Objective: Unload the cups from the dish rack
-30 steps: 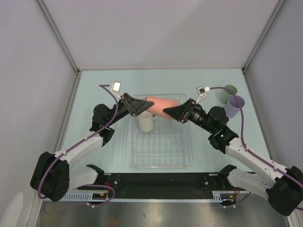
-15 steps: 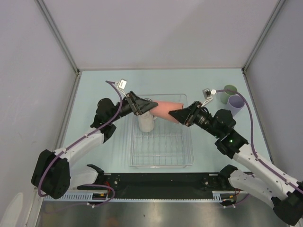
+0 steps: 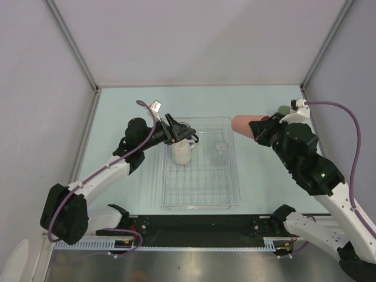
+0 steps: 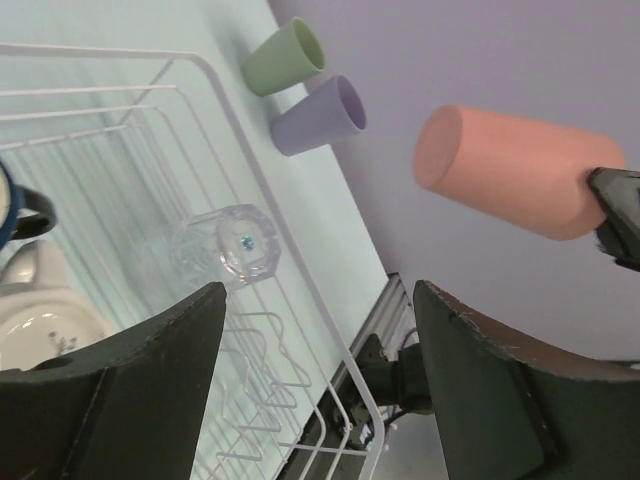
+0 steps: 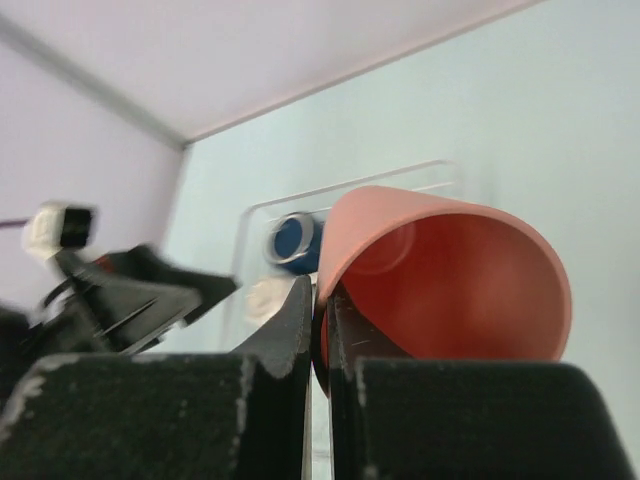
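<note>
My right gripper (image 3: 255,130) is shut on the rim of the salmon-orange tumbler (image 3: 242,124), one finger inside and one outside (image 5: 322,330), and holds it on its side above the dish rack's right rim (image 3: 236,176). My left gripper (image 3: 179,133) is open and empty (image 4: 315,400) over the rack's back left. Under it stands the cream-white mug (image 3: 182,151), with the dark blue mug (image 4: 15,210) beside it. The clear glass (image 3: 221,151) stands in the rack. The sage green tumbler (image 4: 285,57) and lavender tumbler (image 4: 320,115) stand on the table beyond the rack's right side.
The table is walled in by grey panels at the back and both sides. In the top view my right arm hides the lavender tumbler and most of the green one (image 3: 285,109). A black rail (image 3: 200,223) runs along the near edge.
The left gripper has let go of the salmon tumbler and moved lower. The right gripper has carried the tumbler to the right, from over the rack's middle to its right rim.
</note>
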`<state>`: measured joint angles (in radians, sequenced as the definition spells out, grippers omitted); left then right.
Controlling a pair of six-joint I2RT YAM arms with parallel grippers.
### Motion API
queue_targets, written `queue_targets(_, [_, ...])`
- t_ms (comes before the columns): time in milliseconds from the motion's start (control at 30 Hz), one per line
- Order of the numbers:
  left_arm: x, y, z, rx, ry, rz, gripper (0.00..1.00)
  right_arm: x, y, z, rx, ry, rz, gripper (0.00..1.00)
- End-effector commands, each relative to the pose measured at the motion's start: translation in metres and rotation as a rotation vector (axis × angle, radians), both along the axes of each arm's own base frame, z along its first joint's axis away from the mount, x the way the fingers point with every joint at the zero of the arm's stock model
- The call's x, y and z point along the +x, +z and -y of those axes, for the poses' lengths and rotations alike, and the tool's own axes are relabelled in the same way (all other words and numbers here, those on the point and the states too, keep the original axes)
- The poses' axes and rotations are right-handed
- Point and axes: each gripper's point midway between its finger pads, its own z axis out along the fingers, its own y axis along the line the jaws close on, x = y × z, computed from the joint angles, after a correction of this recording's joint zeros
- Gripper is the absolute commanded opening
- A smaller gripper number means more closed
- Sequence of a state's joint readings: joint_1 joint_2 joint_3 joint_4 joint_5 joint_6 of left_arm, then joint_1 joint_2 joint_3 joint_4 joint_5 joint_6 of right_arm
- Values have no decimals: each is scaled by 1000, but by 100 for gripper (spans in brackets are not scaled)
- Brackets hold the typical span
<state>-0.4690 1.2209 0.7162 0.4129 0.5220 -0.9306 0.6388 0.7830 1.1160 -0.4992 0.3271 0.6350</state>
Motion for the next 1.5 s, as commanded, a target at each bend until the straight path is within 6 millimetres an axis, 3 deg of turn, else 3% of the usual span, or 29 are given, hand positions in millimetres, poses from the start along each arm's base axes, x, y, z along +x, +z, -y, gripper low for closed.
queue_targets(0, [9, 16, -16, 85, 100, 37, 79, 7, -4, 61, -198, -296, -106, 0])
queue_targets(67, [9, 8, -22, 131, 132, -2, 79, 5, 1, 75, -216, -376, -155, 0])
queue_targets(133, [4, 5, -26, 145, 138, -23, 79, 13, -9, 80, -252, -453, -220, 0])
queue_targets(267, [-4, 4, -31, 159, 142, -42, 78, 8, -30, 93, -283, -590, -365, 0])
queue_targets(300, [-6, 2, -32, 166, 143, -51, 77, 7, -25, 98, -276, -618, -371, 0])
queue_targets(400, [-13, -2, -37, 193, 150, -73, 76, 6, -45, 119, -320, -706, -469, 0])
queue_targets(567, [-21, -7, -40, 214, 150, -95, 76, 6, -76, 169, -193, -838, -545, 0])
queue_targets(700, [-25, -16, -40, 237, 144, -127, 75, 12, -109, 189, -193, -858, -672, 0])
queue_targets(1067, [-28, -30, -39, 268, 141, -162, 74, 40, -165, 208, -170, -913, -777, 0])
queue_targets(1367, [-26, -39, -38, 303, 134, -178, 74, 56, -193, 238, -159, -991, -814, 0])
queue_targets(1467, [-25, -40, -39, 312, 136, -178, 74, 64, -200, 238, -164, -973, -818, 0])
